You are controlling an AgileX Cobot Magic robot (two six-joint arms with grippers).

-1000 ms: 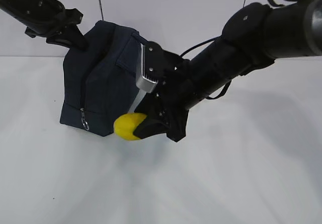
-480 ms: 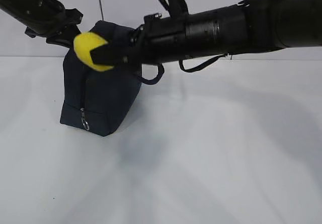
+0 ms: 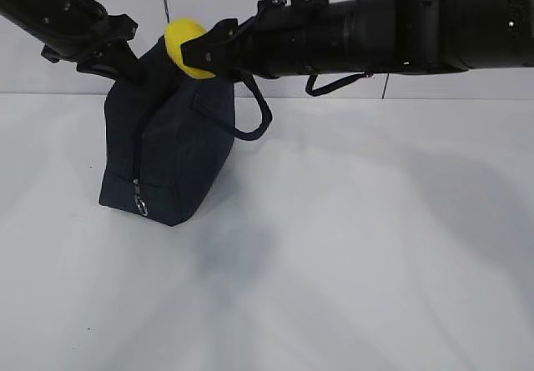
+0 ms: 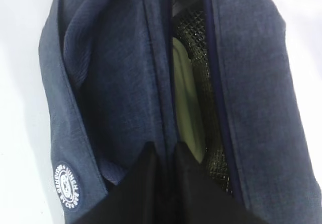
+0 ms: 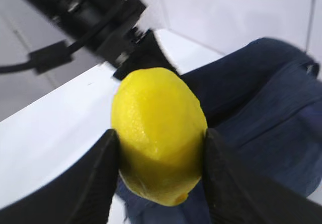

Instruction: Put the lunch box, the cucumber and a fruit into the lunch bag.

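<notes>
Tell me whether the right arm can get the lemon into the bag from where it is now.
Probably yes: the right hand holds the lemon above the bag, whose top the left hand holds apart.

The black right arm reaches level across the frame from the right, its gripper clamped on a small bright yellow oval fruit. The left gripper, angled down from upper left, pinches dark navy fabric.
</notes>
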